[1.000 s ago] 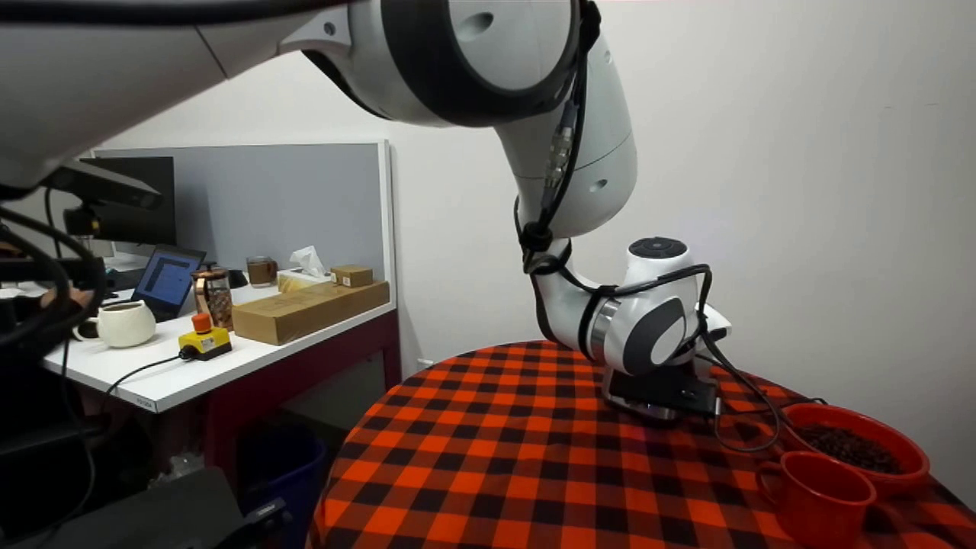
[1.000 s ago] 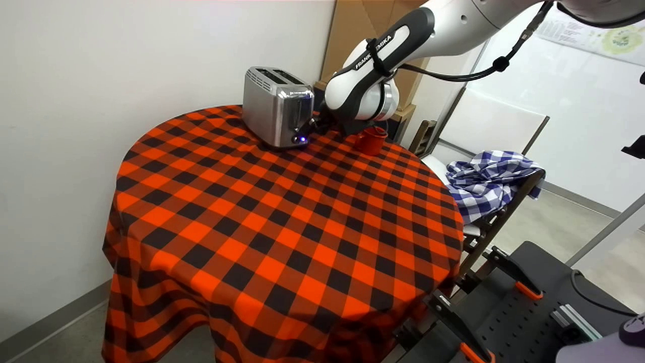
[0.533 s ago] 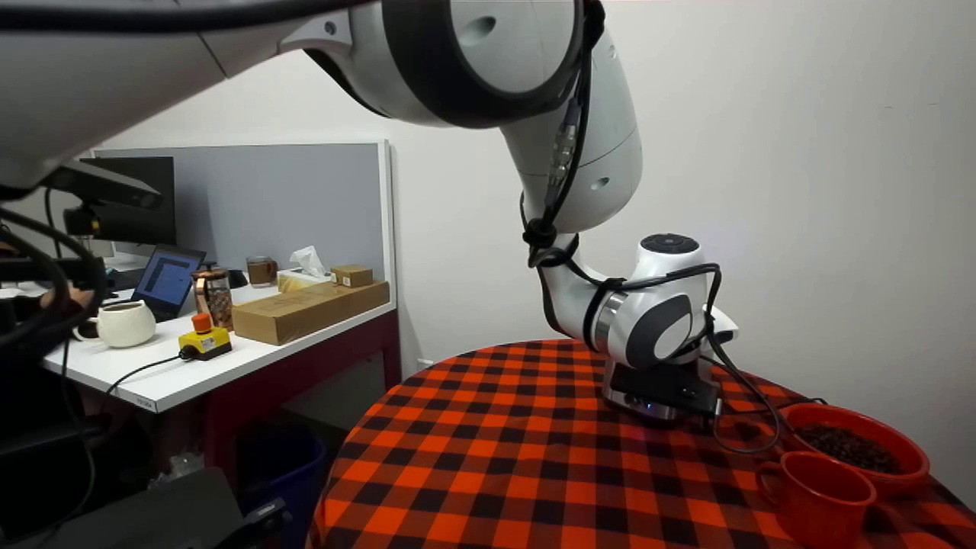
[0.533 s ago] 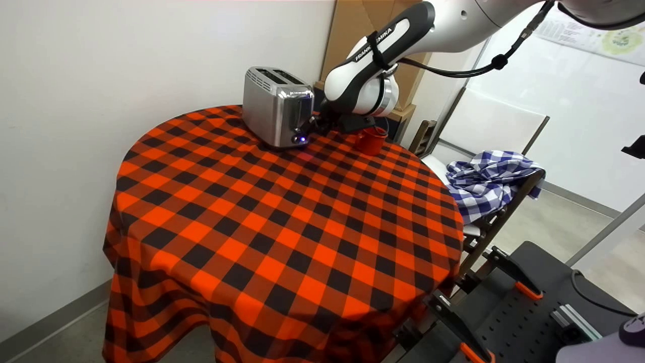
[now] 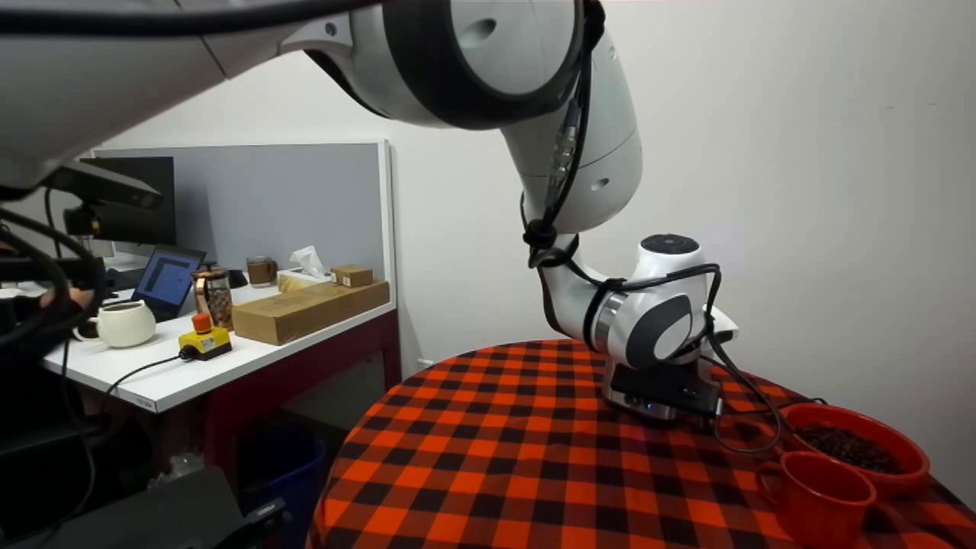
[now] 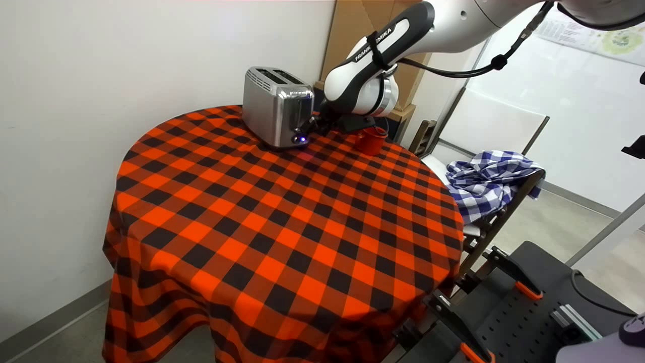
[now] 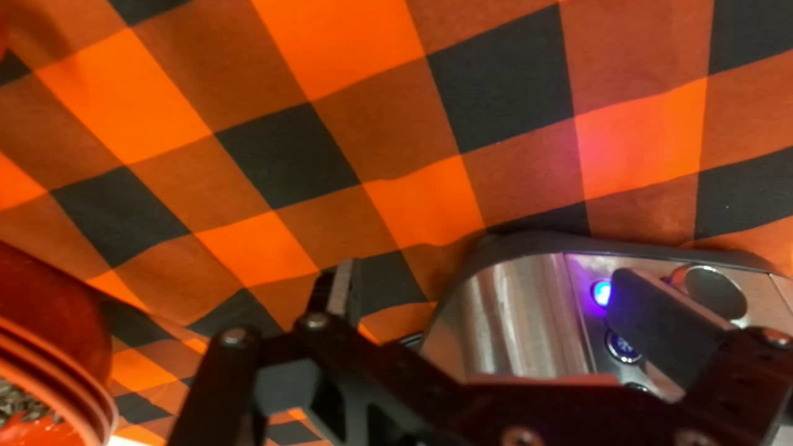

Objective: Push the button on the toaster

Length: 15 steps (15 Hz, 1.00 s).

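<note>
The shiny silver toaster (image 6: 262, 103) stands near the wall in an exterior view; in an exterior view my wrist mostly hides it (image 5: 662, 413). In the wrist view, the toaster's (image 7: 514, 310) end panel shows a blue-lit button (image 7: 601, 292), a dark blue button (image 7: 621, 347) and a round knob (image 7: 715, 294). The blue light (image 6: 303, 139) also shows in an exterior view. My gripper (image 7: 486, 275) is open with nothing between its fingers. Its right finger lies over the panel, its tip partly covering the lit button and the dark blue button. Whether it touches them I cannot tell.
A red bowl (image 5: 907, 455) with dark beans and a red mug (image 5: 823, 499) stand near the toaster. The red bowl (image 7: 68, 378) also shows at the left of the wrist view. The wall (image 5: 808, 229) is close behind. A cable hangs by my wrist.
Since one second ago my wrist has shifted and tilted slightly, right and up in an exterior view, uncovering the blue light there. Nothing visibly moves in the last half second.
</note>
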Motion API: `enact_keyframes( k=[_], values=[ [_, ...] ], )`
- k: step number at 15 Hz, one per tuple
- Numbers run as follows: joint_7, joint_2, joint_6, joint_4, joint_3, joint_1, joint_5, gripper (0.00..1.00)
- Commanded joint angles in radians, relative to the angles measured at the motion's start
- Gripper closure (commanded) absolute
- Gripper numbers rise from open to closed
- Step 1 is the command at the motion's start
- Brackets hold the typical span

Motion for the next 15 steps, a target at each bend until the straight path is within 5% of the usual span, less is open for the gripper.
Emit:
enact_keyframes(
  k=[1, 15],
  values=[
    [-0.035, 0.023, -0.011, 0.038, 0.018, -0.016, 0.013, 0.00],
    [-0.060, 0.020, 0.043, 0.025, 0.043, -0.038, 0.011, 0.00]
  ],
)
